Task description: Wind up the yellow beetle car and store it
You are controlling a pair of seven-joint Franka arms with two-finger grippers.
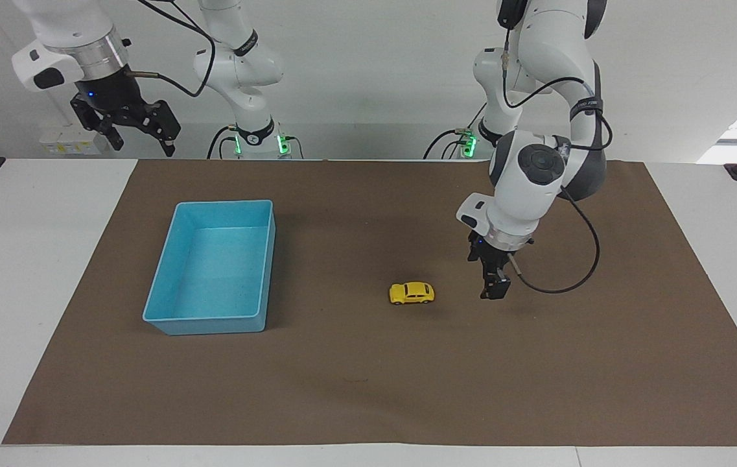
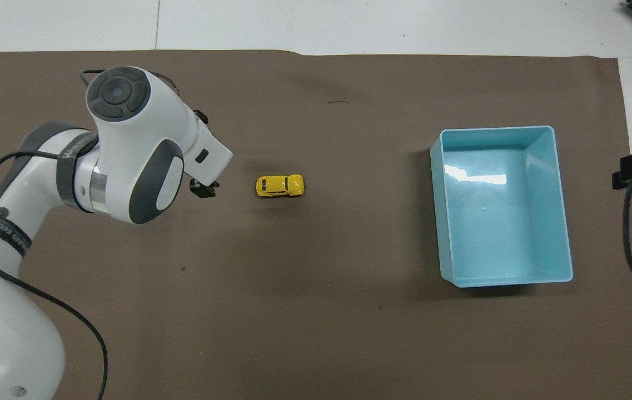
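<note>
Item: car (image 1: 411, 293), on the mat (image 1: 368, 389) mid-table, just beside my low left gripper (image 1: 495, 290) (empty, fully open); I judge it light, rigid, slick-shelled, rolls freely, best pinched across its flanks; right gripper (image 1: 137, 133) waits, spread.

- honestly no readable text anywhere
- the band (image 2: 1, 233) on the left arm has white lettering, way too small to make out
</note>
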